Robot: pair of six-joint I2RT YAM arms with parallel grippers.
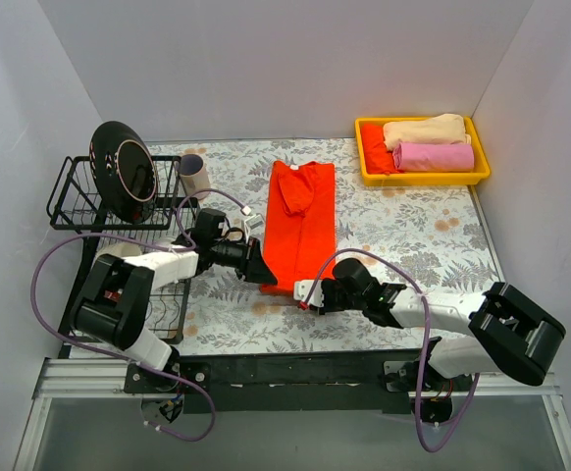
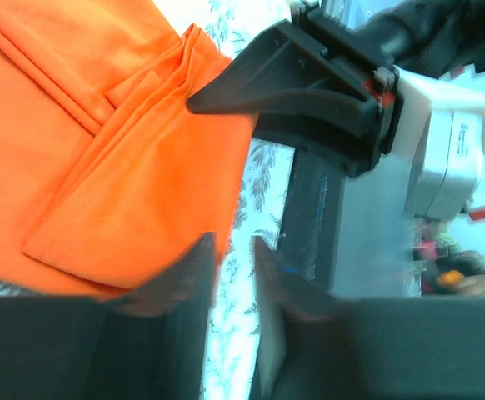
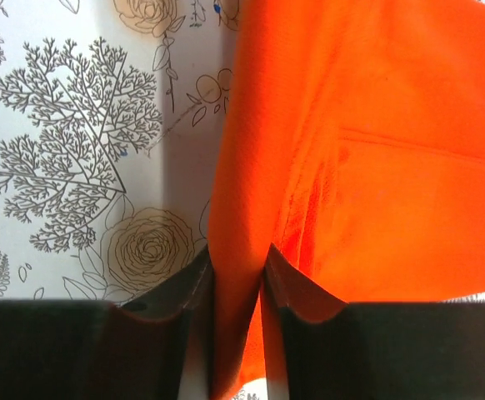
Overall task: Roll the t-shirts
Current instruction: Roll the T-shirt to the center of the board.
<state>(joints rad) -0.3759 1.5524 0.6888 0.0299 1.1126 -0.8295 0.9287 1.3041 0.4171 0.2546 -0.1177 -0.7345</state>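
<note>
The orange-red t-shirt lies folded into a long strip down the middle of the flowered table, its collar end doubled over at the far end. At its near edge my right gripper is closing on a fold of the orange cloth, which runs up between its jaws. My left gripper sits at the shirt's near left corner. Its jaws stand a little apart with only tablecloth showing between them, and the orange cloth lies just beside one finger. Rolled cream and pink t-shirts lie in the tray.
A yellow tray at the back right also holds an orange cloth. A black wire dish rack with a dark plate stands at the left, a cup beside it. White walls close in three sides.
</note>
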